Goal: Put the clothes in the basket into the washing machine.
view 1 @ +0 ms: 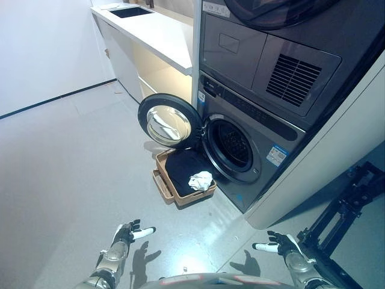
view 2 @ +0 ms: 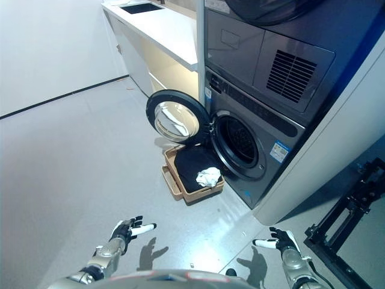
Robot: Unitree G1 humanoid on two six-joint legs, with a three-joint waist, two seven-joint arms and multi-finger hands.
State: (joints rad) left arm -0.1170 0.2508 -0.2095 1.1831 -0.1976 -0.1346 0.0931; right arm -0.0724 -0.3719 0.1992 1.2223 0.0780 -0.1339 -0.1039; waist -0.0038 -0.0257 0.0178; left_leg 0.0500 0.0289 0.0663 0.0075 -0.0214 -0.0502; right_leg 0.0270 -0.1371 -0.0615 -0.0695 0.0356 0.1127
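Observation:
A tan basket (view 1: 163, 182) sits on the floor below the washing machine's open round door (view 1: 169, 121). Inside it lie a black garment (view 1: 183, 166) and a crumpled white cloth (view 1: 201, 180). The dark drum opening (view 1: 235, 146) of the grey washing machine (view 1: 258, 129) faces the basket. My left hand (view 1: 128, 232) hovers low at the bottom left, open and holding nothing, well short of the basket. Over at the bottom right, my right hand (view 1: 280, 244) is also open and empty.
A dryer (view 1: 271, 54) is stacked above the washer. A white counter (view 1: 150, 30) with a sink runs along the back left. A black metal stand (view 1: 346, 211) lies at the right. Grey floor (view 1: 60, 168) spreads to the left.

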